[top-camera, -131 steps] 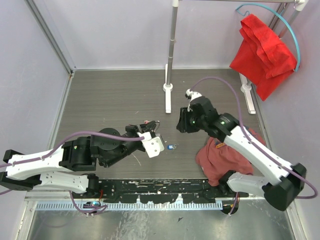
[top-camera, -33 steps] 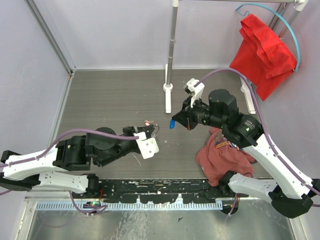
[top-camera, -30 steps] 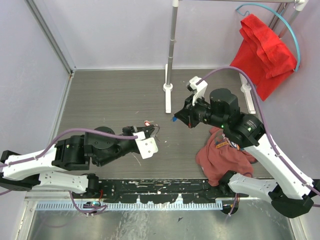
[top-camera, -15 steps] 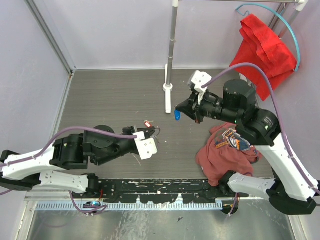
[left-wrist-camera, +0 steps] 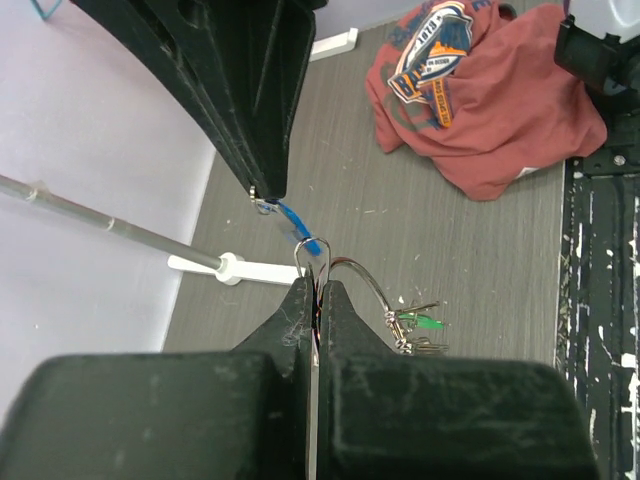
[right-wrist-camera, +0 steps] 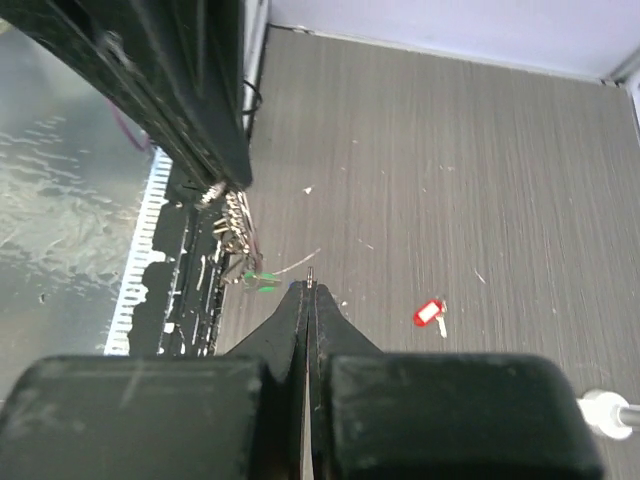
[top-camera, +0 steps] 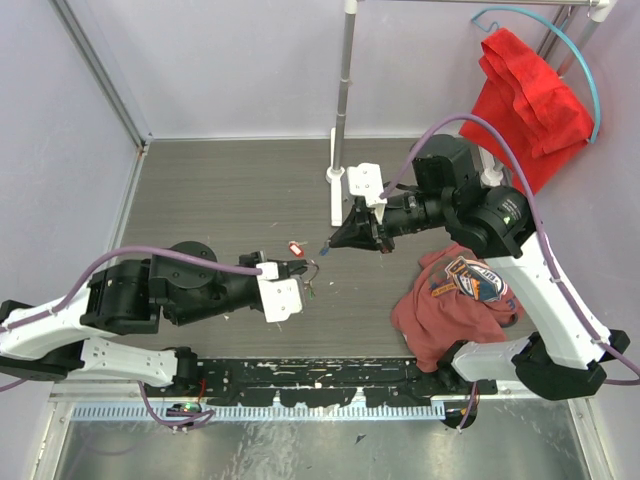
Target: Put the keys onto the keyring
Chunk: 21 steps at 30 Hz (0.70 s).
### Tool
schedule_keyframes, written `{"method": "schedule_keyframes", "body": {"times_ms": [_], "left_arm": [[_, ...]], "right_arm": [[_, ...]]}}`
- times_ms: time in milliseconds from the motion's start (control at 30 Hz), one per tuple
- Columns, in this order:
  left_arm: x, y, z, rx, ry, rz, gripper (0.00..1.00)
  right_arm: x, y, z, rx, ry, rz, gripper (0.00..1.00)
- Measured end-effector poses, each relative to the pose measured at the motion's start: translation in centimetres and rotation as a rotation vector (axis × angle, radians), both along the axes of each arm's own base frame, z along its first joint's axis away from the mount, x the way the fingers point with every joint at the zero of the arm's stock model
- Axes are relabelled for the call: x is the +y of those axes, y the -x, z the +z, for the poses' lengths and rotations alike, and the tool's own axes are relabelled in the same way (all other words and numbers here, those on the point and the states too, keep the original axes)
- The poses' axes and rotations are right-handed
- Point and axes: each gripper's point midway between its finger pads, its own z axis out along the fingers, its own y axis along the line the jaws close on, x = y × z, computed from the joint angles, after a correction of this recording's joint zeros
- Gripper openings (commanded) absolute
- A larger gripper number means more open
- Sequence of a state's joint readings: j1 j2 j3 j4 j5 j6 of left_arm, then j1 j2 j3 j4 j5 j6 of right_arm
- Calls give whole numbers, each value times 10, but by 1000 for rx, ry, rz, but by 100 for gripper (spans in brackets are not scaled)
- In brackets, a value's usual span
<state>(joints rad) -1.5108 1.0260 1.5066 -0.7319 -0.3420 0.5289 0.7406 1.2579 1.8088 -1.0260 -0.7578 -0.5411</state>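
My left gripper (top-camera: 304,269) is shut on the thin wire keyring (left-wrist-camera: 362,283), held above the floor. A green key (left-wrist-camera: 428,322) and another key hang from the ring. My right gripper (top-camera: 334,243) is shut on a blue key (left-wrist-camera: 301,230). In the left wrist view the blue key's end reaches the top of the ring, right above my left fingertips (left-wrist-camera: 298,297). In the right wrist view only the key's metal tip (right-wrist-camera: 313,273) pokes out of my right gripper (right-wrist-camera: 309,292), and the green key (right-wrist-camera: 258,282) hangs just beyond it. A red-tagged key (top-camera: 295,247) lies on the table; it also shows in the right wrist view (right-wrist-camera: 430,313).
A white stand with an upright pole (top-camera: 336,178) rises just behind the grippers. A red printed shirt (top-camera: 455,300) lies crumpled at the right. A red cloth (top-camera: 525,95) hangs at the back right. A black rail (top-camera: 320,375) runs along the near edge.
My right gripper has lifted the blue key off the table and carried it left and up to the keyring. My left gripper has drawn back slightly with the ring.
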Motion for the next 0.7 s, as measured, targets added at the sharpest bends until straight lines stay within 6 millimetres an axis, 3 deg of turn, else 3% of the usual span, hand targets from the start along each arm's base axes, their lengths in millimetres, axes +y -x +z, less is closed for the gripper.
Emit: {"method": "schedule_keyframes", "body": {"times_ms": [333, 700], "left_arm": [[-3, 9, -4, 20, -40, -54, 0], [-8, 19, 3, 40, -43, -110, 0]], "right_arm": [[4, 36, 26, -8, -101, 212, 1], [7, 44, 27, 7, -120, 280, 1]]}}
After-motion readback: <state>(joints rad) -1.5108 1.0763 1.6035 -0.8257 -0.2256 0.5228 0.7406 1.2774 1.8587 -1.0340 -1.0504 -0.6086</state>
